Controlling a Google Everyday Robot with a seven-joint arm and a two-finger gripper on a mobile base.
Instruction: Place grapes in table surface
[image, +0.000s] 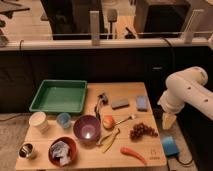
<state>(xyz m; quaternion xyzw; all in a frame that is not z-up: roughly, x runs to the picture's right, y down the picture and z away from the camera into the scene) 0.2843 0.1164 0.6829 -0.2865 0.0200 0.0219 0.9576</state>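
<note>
The grapes (142, 131), a dark purple-red knobbly bunch, lie on the light tan wooden table surface (150, 155) near its right edge. My gripper (168, 121) hangs from the white arm (187, 92), pointing down. It is just to the right of the table's right edge and a little right of and above the grapes. It is not touching them, and nothing shows in it.
A green tray (59, 96) sits at back left. A purple bowl (87, 128), apple (108, 121), carrot (133, 154), red bowl (62, 151), white cup (38, 121), metal cup (27, 150), grey block (120, 103) and blue sponge (142, 102) crowd the table. A blue object (170, 146) lies beyond the right edge.
</note>
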